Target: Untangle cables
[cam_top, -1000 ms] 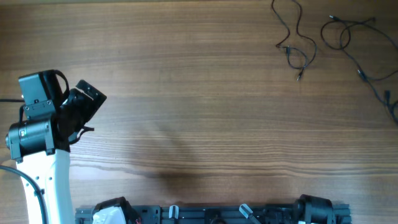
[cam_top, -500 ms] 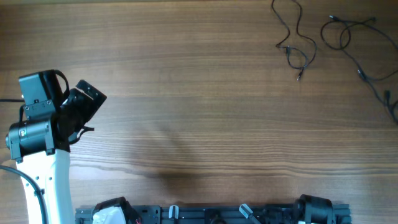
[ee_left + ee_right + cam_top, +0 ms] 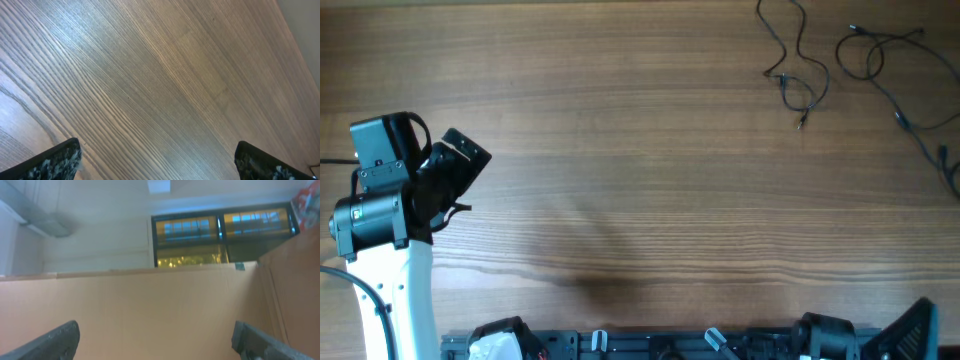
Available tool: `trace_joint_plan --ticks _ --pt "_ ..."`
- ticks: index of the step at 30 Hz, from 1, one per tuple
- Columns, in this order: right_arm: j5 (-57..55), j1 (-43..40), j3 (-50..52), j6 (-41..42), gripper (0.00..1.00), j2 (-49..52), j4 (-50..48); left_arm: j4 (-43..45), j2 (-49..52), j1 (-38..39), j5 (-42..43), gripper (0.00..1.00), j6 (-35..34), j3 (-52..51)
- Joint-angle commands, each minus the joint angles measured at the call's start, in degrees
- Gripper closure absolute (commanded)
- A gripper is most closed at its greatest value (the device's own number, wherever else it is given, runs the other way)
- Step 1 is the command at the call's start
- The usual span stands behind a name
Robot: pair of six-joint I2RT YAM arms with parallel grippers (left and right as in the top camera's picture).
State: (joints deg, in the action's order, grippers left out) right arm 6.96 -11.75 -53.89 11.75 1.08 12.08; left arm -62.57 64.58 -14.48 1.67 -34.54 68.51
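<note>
**Cables (image 3: 785, 82) at 1 to 2 o'clock on the desk (image 3: 640, 150); both pincers apart, holding nothing**

Overhead view. Count: two thin black strands, loose and squiggly, lying flat and apart from each other.
- Inner strand (image 3: 800, 118): runs in from the top edge at 1 o'clock, wanders down and ends in a small loop with plug ends. Its upper end is cut off by the frame.
- Outer strand (image 3: 899, 118): starts in a loop near 2 o'clock and trails down toward the right edge, where it leaves the picture. Its plugs are too small to count.

Left pincer (image 3: 463, 158): at 9 o'clock, well apart from both strands. In the left wrist view its two dark fingertips (image 3: 55, 162) sit wide apart at the bottom corners, with only bare wood grain between them.

Right pincer (image 3: 155, 340): fingertips (image 3: 55, 340) also spread wide. The right wrist view is blurred and points away from the desk at a tan board (image 3: 150, 310) and a dark-framed window (image 3: 220, 235). From overhead only a black corner of the right arm (image 3: 912, 335) shows at 5 o'clock, cut off by the frame.
</note>
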Motion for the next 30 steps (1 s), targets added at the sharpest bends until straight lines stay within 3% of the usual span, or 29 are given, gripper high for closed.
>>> trace_joint_plan --ticks 1,3,6,7,16,20,22,30 --pt "-2.10 -0.28 6.84 0.46 0.00 -0.50 -1.68 0.11 -0.61 -0.26 0.66 0.00 1.14 0.07" --pt "-1.88 -0.28 10.56 3.58 0.00 -0.50 1.64 0.13 -0.61 -0.26 0.66 0.00 1.14 0.07" --pt "-1.95 -0.28 19.96 19.91 0.00 -0.50 4.63 0.13 -0.61 -0.26 0.66 0.00 1.14 0.07" --pt "-1.92 -0.28 25.00 21.31 0.00 -0.50 3.28 0.11 -0.61 -0.26 0.66 0.00 1.14 0.07" --pt "2.03 -0.28 52.02 21.22 0.00 -0.50 -21.51 0.11 -0.61 -0.26 0.66 0.00 1.14 0.07" --pt "1.84 -0.28 53.59 21.22 0.00 -0.44 -18.99 0.11 -0.61 -0.26 0.66 0.00 1.14 0.07" --pt "1.84 -0.28 53.59 21.29 0.00 -0.44 -13.07 0.11 -0.61 -0.26 0.66 0.00 1.14 0.07" --pt "1.81 -0.28 53.57 19.96 0.00 1.33 -12.66 0.13 -0.61 -0.26 0.66 0.00 1.14 0.07"
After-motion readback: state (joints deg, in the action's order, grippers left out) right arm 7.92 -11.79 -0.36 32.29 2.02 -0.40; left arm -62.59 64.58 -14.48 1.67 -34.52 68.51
